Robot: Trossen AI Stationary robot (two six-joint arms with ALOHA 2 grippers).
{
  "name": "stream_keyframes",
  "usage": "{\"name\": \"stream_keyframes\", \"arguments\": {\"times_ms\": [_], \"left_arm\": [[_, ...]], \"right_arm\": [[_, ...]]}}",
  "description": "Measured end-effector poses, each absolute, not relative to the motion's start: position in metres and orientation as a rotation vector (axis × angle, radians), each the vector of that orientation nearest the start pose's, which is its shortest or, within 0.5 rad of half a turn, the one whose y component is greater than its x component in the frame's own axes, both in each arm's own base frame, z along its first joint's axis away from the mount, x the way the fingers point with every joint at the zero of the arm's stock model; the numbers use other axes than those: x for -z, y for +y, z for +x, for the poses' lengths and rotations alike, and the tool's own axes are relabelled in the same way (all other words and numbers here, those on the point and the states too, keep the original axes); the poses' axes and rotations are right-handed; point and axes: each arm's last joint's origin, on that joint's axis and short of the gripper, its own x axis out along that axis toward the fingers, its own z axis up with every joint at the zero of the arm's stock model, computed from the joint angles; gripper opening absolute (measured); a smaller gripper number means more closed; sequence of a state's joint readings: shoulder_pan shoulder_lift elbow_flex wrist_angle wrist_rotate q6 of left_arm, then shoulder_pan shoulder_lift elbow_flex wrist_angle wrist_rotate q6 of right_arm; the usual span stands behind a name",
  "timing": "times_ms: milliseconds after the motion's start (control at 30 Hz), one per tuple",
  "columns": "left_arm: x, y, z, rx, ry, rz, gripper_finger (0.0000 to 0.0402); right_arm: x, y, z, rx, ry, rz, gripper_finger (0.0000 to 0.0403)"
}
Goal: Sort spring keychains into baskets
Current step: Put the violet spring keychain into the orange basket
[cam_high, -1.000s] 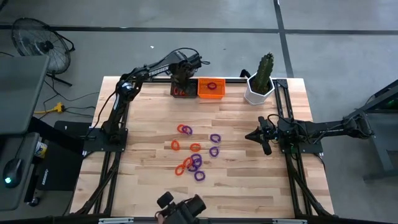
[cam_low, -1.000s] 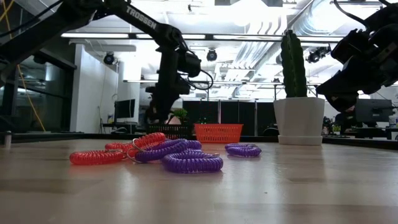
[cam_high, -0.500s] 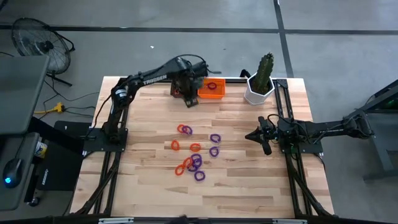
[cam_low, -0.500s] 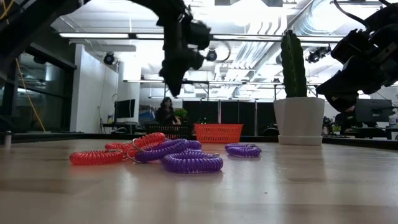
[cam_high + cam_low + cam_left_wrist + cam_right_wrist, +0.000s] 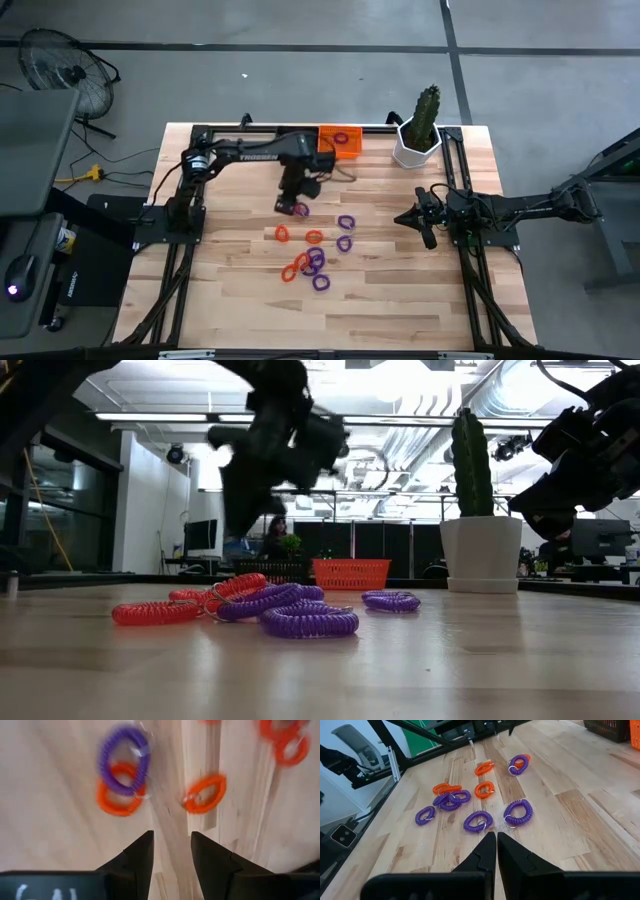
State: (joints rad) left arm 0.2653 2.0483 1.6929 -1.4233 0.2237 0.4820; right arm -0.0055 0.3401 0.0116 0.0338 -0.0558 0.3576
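The left claw (image 5: 171, 851) hangs over the loose heap of small coiled plastic spring keychains (image 5: 310, 246) on the wooden worktop (image 5: 230, 270), probably to choose the next one. Its fingers are a little apart and empty; a purple coiled loop (image 5: 123, 760) on an orange coiled loop (image 5: 117, 802) lies just ahead. The right claw (image 5: 496, 847), pressed together, waits well apart from the heap.

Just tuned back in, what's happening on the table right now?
The left gripper hangs open and empty over the wood table, above a purple spring keychain lying across an orange one. More keychains lie loose mid-table. The orange basket at the far edge holds at least one purple loop; the black basket is hidden behind the left arm. The right gripper waits shut at the table's right side, near the cactus pot.
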Motion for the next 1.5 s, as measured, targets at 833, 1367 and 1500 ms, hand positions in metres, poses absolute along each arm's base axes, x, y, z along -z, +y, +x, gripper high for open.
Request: {"name": "stream_keyframes", "arguments": {"times_ms": [833, 1367, 1500], "left_arm": [[-0.189, 0.059, 0.388, 0.444, 1.466, 0.338, 0.0128], [-0.181, 0.059, 0.385, 0.524, 1.460, 0.449, 0.0128], [-0.177, 0.058, 0.385, 0.535, 1.437, 0.436, 0.0128]], "right_arm": [[-0.141, 0.001, 0.115, 0.003, 0.300, 0.364, 0.0012], [-0.141, 0.001, 0.115, 0.003, 0.300, 0.364, 0.0012], [-0.141, 0.001, 0.115, 0.003, 0.300, 0.364, 0.0012]]}}
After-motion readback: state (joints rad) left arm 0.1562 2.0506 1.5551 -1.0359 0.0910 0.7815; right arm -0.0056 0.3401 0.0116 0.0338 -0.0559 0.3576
